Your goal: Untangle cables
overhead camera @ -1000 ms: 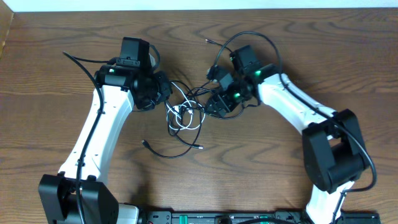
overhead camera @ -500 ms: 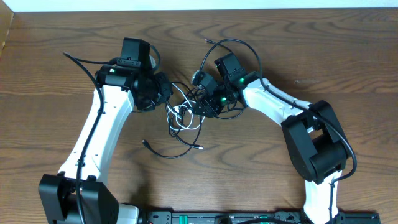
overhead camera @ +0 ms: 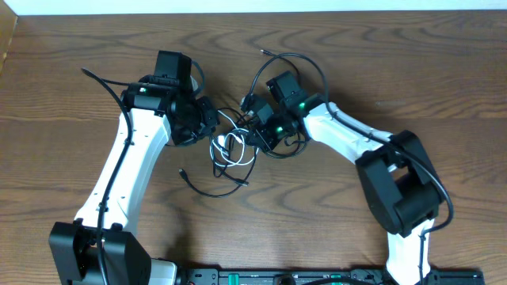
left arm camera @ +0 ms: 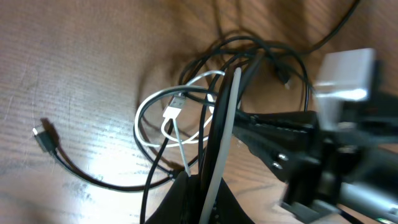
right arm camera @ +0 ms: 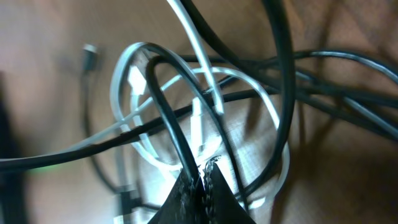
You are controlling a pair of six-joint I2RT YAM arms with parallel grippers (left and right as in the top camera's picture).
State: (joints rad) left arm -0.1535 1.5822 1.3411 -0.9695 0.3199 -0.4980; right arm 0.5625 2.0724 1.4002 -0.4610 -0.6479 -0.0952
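Wooden desk, overhead: cables tangled at centre between left end effector and right end effector. One black cable trails left to right in a shallow arc, with a plug at its left end.

Left wrist: left end effector clenched on cables that run upward from it. White cable loops to the left.

Right wrist: right end effector clenched on a black loop that arches up-left across the white cable.
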